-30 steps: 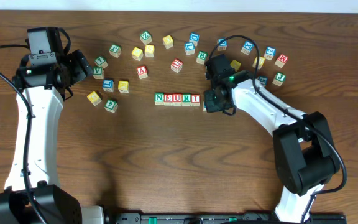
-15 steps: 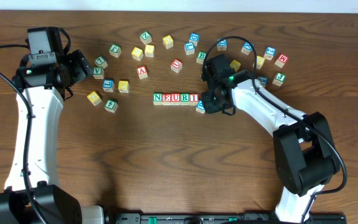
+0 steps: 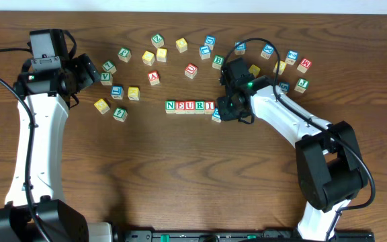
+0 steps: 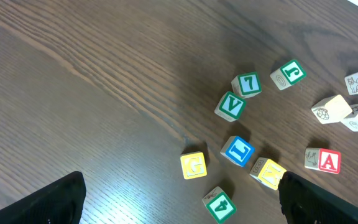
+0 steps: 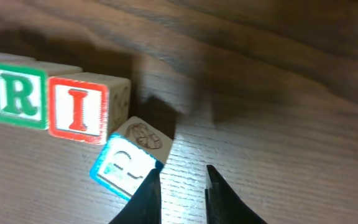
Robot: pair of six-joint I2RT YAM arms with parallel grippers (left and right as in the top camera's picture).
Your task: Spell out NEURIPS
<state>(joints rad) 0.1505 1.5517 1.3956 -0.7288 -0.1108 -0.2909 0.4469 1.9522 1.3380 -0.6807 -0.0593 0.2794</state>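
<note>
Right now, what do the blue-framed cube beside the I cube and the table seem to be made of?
Blue-framed cube: probably pale bare wood, matte; its unpainted side carries a stamped drawing. Table: dark brown wood or wood-look laminate, slight sheen; long grain lines show, but which, I cannot tell.

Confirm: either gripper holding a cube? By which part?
Nothing is held. The right gripper has jaws slightly apart over the table, the blue P cube just outside one finger. The left gripper is wide open, empty.

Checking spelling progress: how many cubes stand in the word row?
5: N, E, U, R, I, left to right. A blue P cube lies askew by I, unaligned.
</note>
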